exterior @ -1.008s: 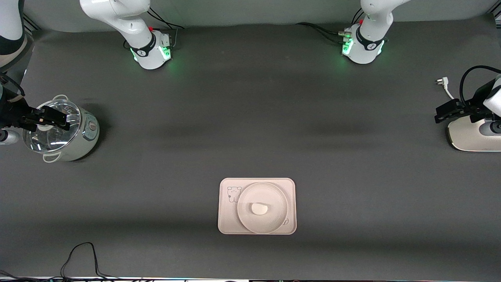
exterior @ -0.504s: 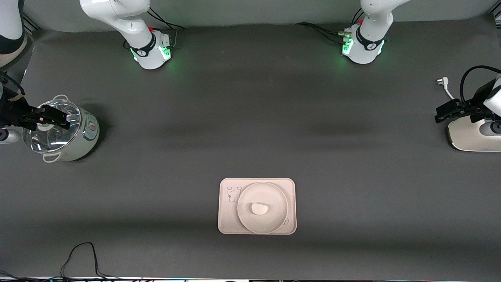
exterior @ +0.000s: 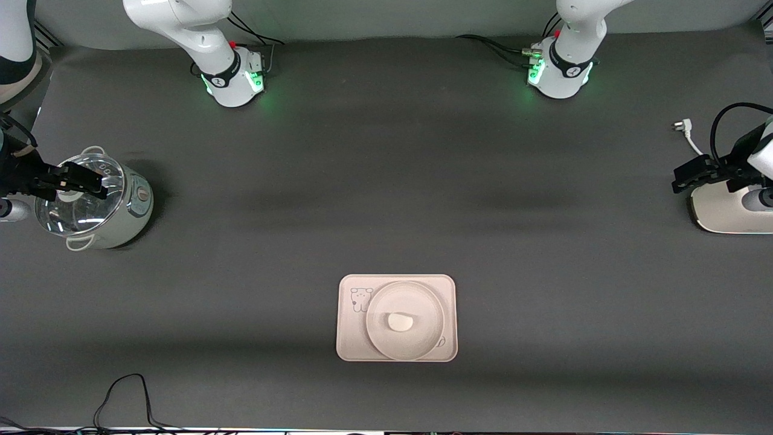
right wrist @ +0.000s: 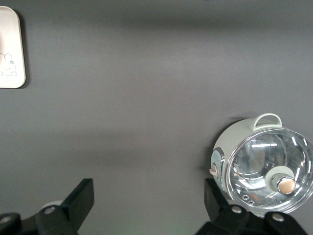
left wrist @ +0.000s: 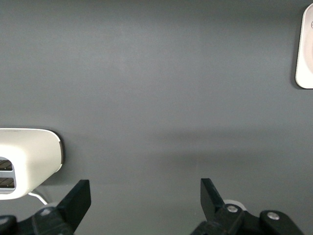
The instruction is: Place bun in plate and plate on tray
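Two grippers hang spread and empty at the bench's ends, well apart from the tray. The right gripper is over a glass-lidded cooker at the right arm's end, its fingers wide apart. The tray lies on the bench, nearer the front camera than both bases. On the tray sits the plate, the bun in it. The left gripper, fingers parted, hangs over a white appliance.
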`<state>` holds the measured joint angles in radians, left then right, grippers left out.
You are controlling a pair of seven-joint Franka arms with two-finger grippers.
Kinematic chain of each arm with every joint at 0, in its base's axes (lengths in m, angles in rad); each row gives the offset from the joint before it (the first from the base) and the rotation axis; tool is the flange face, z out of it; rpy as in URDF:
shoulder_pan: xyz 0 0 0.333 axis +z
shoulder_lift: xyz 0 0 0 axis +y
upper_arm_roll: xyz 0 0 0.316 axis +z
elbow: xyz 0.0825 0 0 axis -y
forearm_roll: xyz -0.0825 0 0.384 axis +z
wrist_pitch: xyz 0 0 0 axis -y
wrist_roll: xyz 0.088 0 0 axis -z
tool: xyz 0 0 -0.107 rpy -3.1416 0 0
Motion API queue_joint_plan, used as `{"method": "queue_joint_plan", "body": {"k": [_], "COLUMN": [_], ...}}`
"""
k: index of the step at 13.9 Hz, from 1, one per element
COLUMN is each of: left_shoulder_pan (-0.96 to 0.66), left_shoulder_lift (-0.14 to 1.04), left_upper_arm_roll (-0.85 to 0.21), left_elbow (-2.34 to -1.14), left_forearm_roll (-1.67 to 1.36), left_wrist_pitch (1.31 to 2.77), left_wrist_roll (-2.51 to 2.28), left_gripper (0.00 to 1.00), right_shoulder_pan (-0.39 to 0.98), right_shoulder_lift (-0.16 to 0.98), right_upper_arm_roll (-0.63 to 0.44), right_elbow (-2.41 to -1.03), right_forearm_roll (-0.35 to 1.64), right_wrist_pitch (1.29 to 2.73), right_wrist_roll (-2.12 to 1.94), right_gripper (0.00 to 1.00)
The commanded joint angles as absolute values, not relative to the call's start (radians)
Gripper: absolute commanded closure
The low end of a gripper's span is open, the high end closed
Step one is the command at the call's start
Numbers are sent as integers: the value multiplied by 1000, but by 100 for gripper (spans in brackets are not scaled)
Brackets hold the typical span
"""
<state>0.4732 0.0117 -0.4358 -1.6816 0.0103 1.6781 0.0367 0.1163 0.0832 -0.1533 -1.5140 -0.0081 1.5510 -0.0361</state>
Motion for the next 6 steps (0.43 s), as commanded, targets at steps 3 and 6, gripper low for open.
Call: {"method": "queue_joint_plan", "body": {"k": [3,6], "left_shoulder_pan": [437,419], "left_shoulder_lift": [-3,2], "left_upper_arm_roll": [-437,-437], "left_elbow": [-1690,-1687], "left_forearm_roll": [8,6], "left_wrist_pitch": [1692,1692], "left_wrist_roll": [-21,-25], "left_gripper": [0,0], "right_shoulder_pan": [118,120], "right_shoulder_lift": [61,61], "right_upper_arm_roll": [-161,-161], "right_elbow": [-1529,-1528], "right_forearm_roll": [6,5], "right_wrist_pitch": [1545,1545], "right_wrist_roll": [-55,-55], "right_gripper": [0,0]}}
